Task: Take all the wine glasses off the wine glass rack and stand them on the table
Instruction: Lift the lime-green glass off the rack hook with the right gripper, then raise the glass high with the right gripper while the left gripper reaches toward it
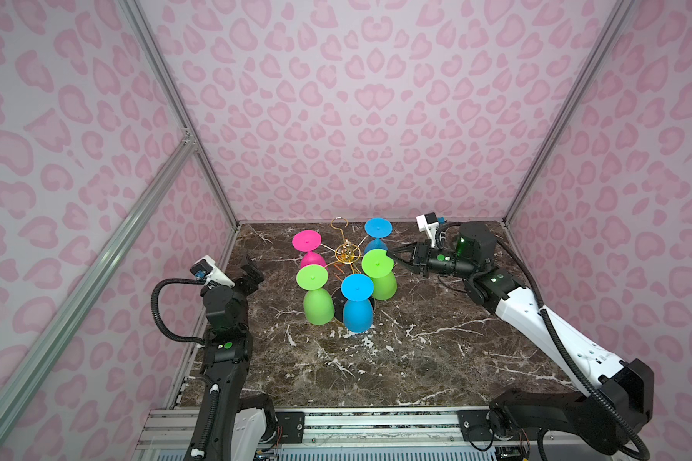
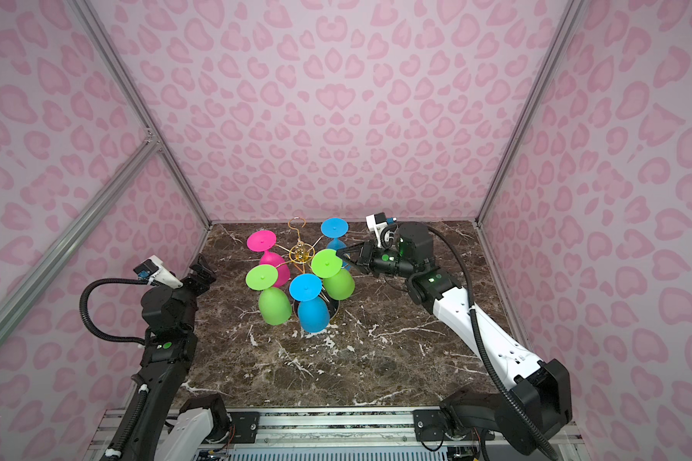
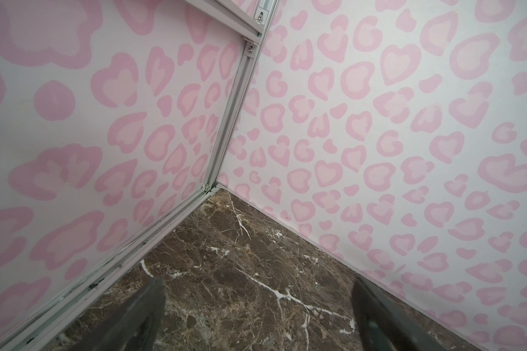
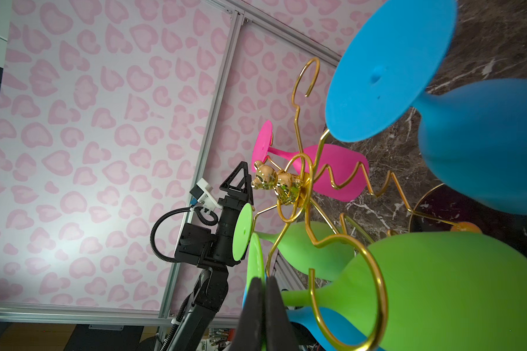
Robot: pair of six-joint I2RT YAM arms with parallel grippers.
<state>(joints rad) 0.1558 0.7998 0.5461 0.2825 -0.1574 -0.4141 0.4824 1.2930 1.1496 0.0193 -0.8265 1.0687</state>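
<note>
My right gripper (image 4: pixel 264 282) pinches the foot of the green wine glass (image 1: pixel 382 279), seemingly still hooked at the right of the wine glass rack (image 1: pixel 347 252); lifting it clear remains, left gripper (image 1: pixel 252 270) spread wide.

We see a square tabletop (image 1: pixel 416 359) (image 2: pixel 376 359) of dark brown marble pattern with white veins. Pink-spotted walls (image 1: pixel 356 119) close it in on the left, far and right sides, and an aluminium rail (image 1: pixel 376 423) runs along the near edge. In the far half, a little left of centre, stands the round black gold-rimmed base (image 1: pixel 337 301) (image 4: pixel 435 209) of the thin gold wire wine glass rack (image 1: pixel 347 252) (image 2: pixel 301 252). Only slivers of that base show in both top views.
</note>
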